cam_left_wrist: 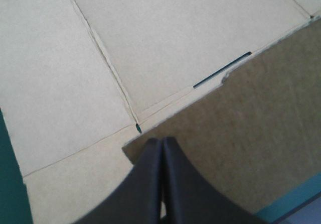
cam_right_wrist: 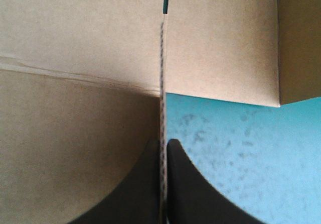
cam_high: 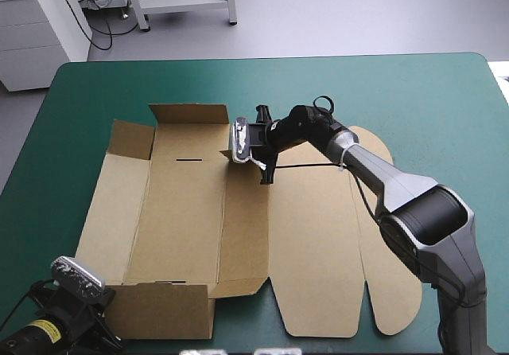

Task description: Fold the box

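From above, the box lies mid-worktop, half-raised: its far and near walls are up and the lid panel is flat. The right pincer sits at the box's far right corner, the left pincer at its near left corner.

Left wrist: the pincer is pressed together, empty, by the near wall's end.

Right wrist: the pincer pinches a board edge, the sheet between its fingers.

Wall-raising looks to be in hand. The next move, I judge, calls for swinging the pinched side wall upright and tucking its flap.
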Robot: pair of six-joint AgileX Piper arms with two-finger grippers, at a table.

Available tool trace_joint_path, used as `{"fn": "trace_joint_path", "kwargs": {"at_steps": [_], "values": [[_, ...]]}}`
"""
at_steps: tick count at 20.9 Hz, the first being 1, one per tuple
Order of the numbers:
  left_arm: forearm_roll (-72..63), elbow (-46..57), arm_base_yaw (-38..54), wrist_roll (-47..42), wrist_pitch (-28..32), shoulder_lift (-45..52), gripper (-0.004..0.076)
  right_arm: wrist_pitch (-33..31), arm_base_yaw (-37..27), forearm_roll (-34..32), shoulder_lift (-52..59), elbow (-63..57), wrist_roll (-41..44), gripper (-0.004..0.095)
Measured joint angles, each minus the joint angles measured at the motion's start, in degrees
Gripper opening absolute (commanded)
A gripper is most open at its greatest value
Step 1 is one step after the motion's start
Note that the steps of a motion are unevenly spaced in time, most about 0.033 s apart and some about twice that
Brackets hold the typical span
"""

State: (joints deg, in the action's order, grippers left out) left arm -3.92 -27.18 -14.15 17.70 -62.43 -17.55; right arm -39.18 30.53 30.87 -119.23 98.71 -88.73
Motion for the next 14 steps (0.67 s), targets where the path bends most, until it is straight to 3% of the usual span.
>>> {"fn": "trace_joint_path", "kwargs": {"at_steps": [5,14], "values": [[0.0,0.0,0.0,0.0,0.0,0.0,-0.001,-0.3,3.3,0.3,0.0,0.0,-1.2,-0.002],[0.0,0.0,0.0,0.0,-0.9,0.0,-0.001,-0.5,3.7,0.3,0.0,0.0,-0.7,-0.002]]}}
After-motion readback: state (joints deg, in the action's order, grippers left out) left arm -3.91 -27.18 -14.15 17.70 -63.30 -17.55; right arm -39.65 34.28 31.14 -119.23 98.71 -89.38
